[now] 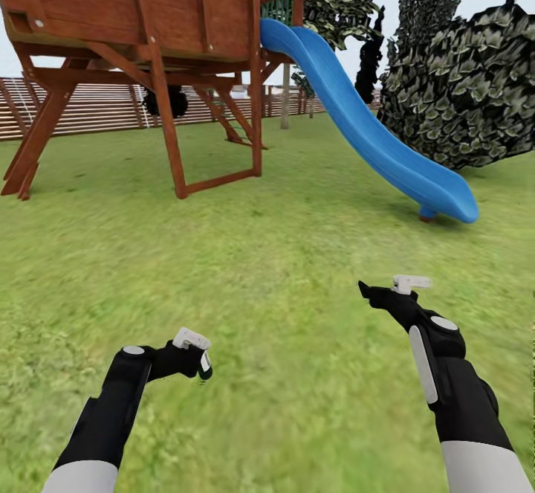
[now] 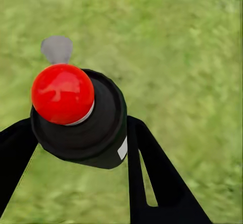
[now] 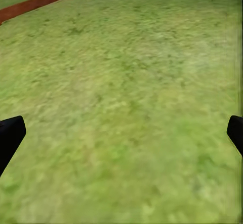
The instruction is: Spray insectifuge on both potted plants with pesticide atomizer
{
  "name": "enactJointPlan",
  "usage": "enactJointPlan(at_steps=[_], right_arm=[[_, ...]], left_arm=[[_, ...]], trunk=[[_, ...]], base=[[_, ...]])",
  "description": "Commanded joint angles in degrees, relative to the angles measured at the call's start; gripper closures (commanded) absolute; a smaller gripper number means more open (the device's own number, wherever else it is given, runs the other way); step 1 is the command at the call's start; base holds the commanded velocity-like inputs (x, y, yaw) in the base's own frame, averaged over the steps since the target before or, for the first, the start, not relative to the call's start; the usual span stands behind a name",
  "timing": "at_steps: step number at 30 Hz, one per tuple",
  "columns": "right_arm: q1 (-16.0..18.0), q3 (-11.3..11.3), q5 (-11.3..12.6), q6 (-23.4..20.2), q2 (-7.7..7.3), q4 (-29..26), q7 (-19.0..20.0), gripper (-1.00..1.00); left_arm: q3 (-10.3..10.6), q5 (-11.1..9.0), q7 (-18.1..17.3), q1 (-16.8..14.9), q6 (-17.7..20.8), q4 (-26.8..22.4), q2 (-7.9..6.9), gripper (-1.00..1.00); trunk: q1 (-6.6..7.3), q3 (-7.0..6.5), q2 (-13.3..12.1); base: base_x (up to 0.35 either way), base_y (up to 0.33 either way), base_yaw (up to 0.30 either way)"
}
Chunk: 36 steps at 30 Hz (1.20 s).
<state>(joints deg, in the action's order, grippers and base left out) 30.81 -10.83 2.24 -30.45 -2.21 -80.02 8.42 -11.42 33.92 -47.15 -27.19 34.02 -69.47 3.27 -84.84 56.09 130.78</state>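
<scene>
The pesticide atomizer (image 2: 104, 117), a dark bottle with a red ball cap, a grey nozzle and a small white label, sits between the black fingers of my left gripper (image 2: 81, 133), which is shut on it. From the head view the left gripper (image 1: 199, 359) hangs low over the lawn (image 1: 282, 270) of the garden, with the bottle's dark end (image 1: 206, 368) just showing. My right gripper (image 1: 365, 289) is held over grass further right, open and with nothing in it; its fingertips (image 3: 11, 133) stand wide apart. The potted plants are out of view.
A brown wooden play tower (image 1: 148, 39) stands ahead left, with a blue slide (image 1: 371, 136) running down to the right. Dark leafy bushes (image 1: 461, 91) rise at the right. A slatted fence (image 1: 89, 106) closes the back. One wooden base beam (image 3: 40, 1) lies on the grass.
</scene>
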Motion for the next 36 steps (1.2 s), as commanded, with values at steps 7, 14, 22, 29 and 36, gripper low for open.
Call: enactJointPlan(at_steps=[7,14,22,29,36], right_arm=[[0.04,-0.07,0.22,-0.31,0.01,-0.05,0.20,-1.00],[0.04,-0.07,0.22,-0.31,0.01,-0.05,0.20,-1.00],[0.04,-0.07,0.22,-0.31,0.01,-0.05,0.20,-1.00],[0.04,-0.07,0.22,-0.31,0.01,-0.05,0.20,-1.00],[0.04,-0.07,0.22,-0.31,0.01,-0.05,0.20,-1.00]], left_arm=[[-0.18,0.36,-0.49,-0.05,0.25,-0.06,0.08,1.00],[-0.18,0.36,-0.52,-0.03,0.25,-0.08,0.09,1.00],[-0.18,0.36,-0.51,-0.05,0.25,-0.09,0.14,1.00],[-0.18,0.36,-0.49,-0.03,0.25,-0.10,0.16,1.00],[-0.18,0.36,-0.49,-0.05,0.25,-0.10,0.15,1.00]], trunk=[[-0.03,0.06,0.02],[-0.03,0.06,0.02],[-0.03,0.06,0.02],[-0.03,0.06,0.02],[-0.03,0.06,0.02]], base=[[0.347,0.000,-0.238],[0.346,0.000,-0.238],[0.347,0.000,-0.238],[0.347,0.000,-0.238],[0.347,0.000,-0.222]])
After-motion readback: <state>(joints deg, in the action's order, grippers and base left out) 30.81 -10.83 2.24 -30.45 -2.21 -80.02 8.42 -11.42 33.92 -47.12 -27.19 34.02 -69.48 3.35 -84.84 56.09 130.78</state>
